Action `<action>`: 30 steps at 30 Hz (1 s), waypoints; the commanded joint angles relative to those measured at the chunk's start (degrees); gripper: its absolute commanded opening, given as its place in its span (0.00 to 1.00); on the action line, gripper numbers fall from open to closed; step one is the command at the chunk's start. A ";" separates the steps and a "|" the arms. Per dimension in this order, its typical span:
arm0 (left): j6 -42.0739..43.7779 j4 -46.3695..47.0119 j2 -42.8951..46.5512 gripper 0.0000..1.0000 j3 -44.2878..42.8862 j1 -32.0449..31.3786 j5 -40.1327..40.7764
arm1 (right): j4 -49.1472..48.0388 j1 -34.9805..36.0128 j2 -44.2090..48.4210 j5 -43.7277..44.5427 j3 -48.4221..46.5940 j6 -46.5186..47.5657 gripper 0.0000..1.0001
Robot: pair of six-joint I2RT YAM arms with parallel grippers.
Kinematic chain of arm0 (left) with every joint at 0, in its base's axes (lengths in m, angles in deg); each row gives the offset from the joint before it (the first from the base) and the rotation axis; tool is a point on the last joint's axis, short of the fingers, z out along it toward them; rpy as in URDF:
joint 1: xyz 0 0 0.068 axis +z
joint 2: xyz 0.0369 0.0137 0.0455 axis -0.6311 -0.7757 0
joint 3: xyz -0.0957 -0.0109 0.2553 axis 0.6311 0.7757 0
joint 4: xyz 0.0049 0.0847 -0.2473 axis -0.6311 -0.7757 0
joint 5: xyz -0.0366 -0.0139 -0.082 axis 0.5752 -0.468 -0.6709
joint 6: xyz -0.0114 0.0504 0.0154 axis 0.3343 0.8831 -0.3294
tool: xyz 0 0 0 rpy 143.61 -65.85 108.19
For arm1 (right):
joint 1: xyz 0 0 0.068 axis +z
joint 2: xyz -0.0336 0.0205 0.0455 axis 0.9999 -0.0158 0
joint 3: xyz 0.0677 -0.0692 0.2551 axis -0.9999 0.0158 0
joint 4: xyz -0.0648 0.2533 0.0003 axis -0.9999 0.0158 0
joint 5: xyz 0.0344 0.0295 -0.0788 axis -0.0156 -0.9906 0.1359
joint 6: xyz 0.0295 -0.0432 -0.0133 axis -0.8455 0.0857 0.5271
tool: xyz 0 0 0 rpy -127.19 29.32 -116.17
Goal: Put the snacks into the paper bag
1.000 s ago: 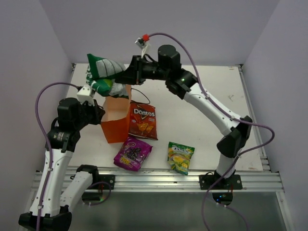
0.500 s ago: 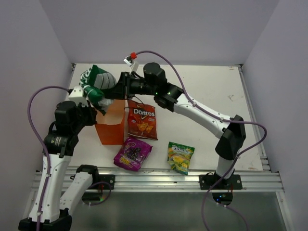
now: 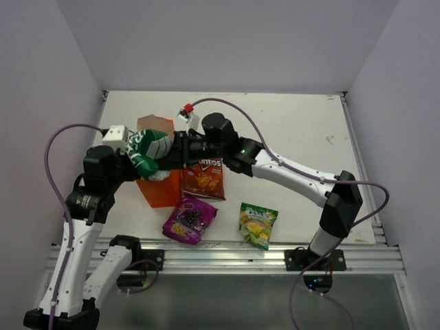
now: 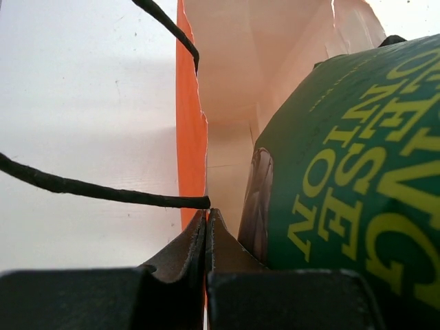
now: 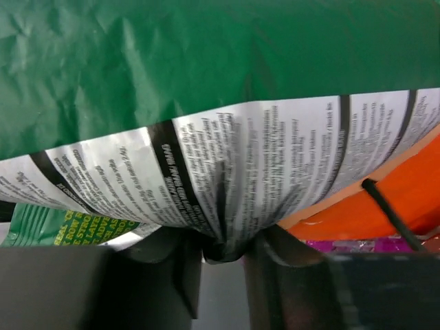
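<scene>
The orange paper bag [image 3: 162,192] stands at the left of the table, mouth up. My left gripper [image 3: 141,170] is shut on its rim; in the left wrist view the jaws [image 4: 207,218] pinch the orange edge [image 4: 190,137] beside a dark cord handle [image 4: 103,192]. My right gripper [image 3: 169,155] is partly open on the green-and-white chip bag [image 3: 147,147], its crimped end [image 5: 223,237] between the jaws. The chip bag [image 4: 344,179] hangs above the bag's mouth. The red Doritos bag [image 3: 204,175], the purple packet [image 3: 189,218] and the yellow-green packet [image 3: 258,225] lie flat on the table.
Purple cables loop above both arms. The table's near edge is a metal rail [image 3: 227,258]. White walls close in the left, back and right sides. The Doritos bag lies right against the paper bag, under my right forearm.
My right arm has swung forward and down, bringing the chip bag from above the paper bag's far side to over its mouth. The left gripper has kept its grip on the rim.
</scene>
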 commanded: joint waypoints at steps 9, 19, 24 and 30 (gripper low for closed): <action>2.21 2.53 0.23 0.00 0.34 -2.58 -1.54 | 16.78 1.62 -4.86 5.62 -24.56 13.22 0.99; 3.00 2.53 -0.38 0.00 -0.01 -3.90 1.01 | 33.14 1.62 8.83 24.60 -27.41 24.48 0.99; 3.00 2.89 -0.47 0.00 0.34 -4.16 0.57 | 26.40 1.27 17.63 30.05 1.74 21.59 0.99; 2.82 2.27 -0.73 0.00 -0.10 -4.43 -0.31 | 12.07 -0.48 15.12 34.37 27.44 18.25 0.99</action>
